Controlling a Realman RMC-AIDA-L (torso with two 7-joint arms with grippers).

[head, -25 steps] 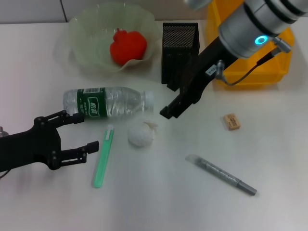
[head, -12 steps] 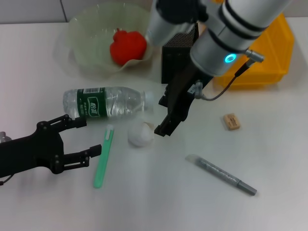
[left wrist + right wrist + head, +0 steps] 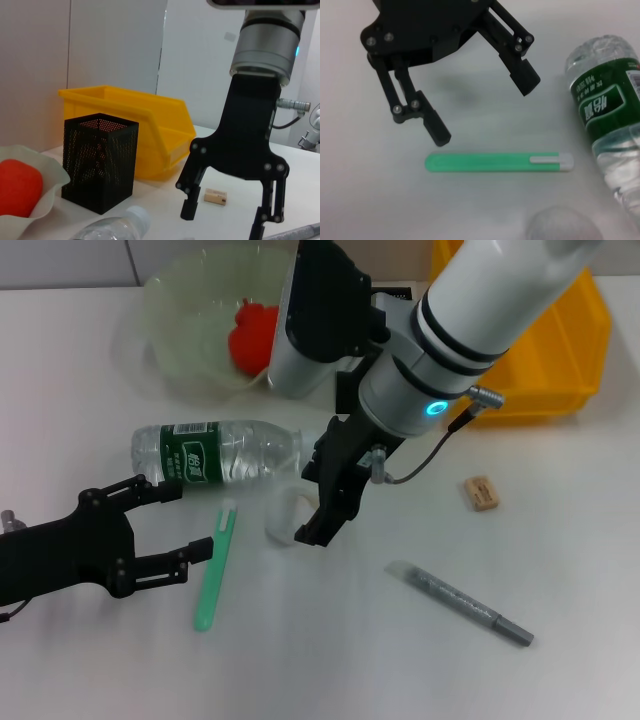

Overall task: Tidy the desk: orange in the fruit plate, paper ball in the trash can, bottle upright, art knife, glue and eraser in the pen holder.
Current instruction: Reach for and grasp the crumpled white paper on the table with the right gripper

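Note:
My right gripper hangs open just over the white paper ball, covering its right side; the left wrist view shows the same gripper with its jaws spread. The clear bottle lies on its side. My left gripper is open beside the green art knife, just below the bottle. A grey glue stick and a tan eraser lie to the right. The orange sits in the fruit plate. The black mesh pen holder stands behind, mostly hidden in the head view.
A yellow bin stands at the back right, next to the pen holder. The right arm's body reaches across the back middle of the desk. The right wrist view shows the left gripper above the knife.
The right arm has swung left and down from beside the pen holder to the paper ball, now partly covering it. The left gripper has barely shifted.

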